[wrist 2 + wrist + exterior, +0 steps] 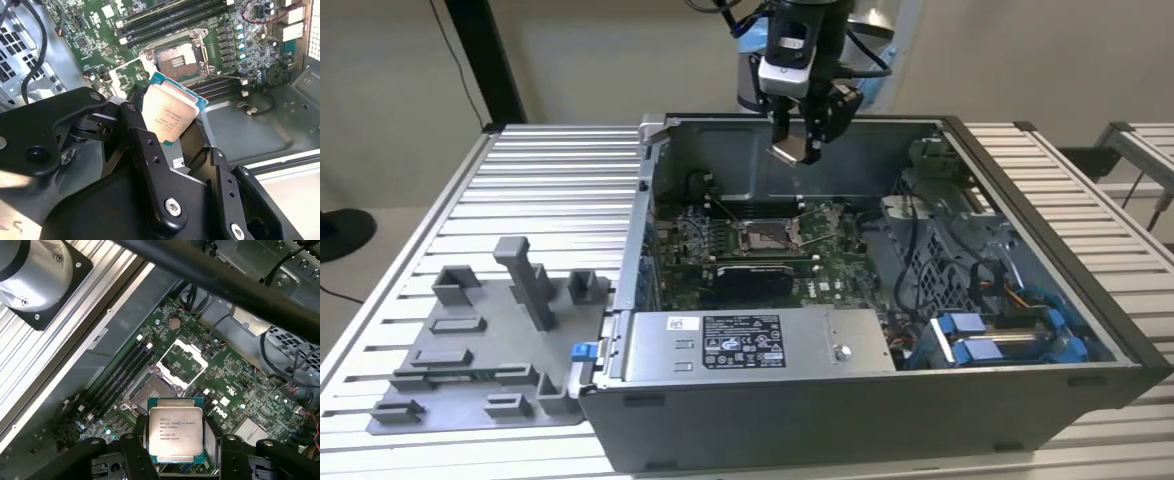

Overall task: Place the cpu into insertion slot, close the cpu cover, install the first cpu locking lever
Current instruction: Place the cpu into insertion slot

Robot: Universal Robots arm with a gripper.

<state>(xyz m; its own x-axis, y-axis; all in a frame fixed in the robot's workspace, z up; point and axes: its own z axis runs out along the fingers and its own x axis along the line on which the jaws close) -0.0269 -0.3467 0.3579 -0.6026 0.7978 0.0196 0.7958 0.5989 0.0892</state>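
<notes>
My gripper (797,148) hangs above the open computer case (854,400), shut on the cpu (790,153). In both wrist views the cpu (175,432) (167,117) is a square chip with a silvery face and a green edge, pinched between the black fingers (131,452). Well below it on the green board lies the insertion slot (761,237) (149,391) (176,57), with its dark centre uncovered. The cpu cover (182,359) (118,76), a silvery frame, stands swung open beside the slot. A thin locking lever (220,76) sticks out along the slot's edge.
A grey box with a white label (747,345) sits at the case front. Blue drive brackets (1001,335) and cables (921,280) fill the exterior view's right. Long black memory slots (120,375) run beside the socket. A grey fixture plate (480,350) lies outside the case.
</notes>
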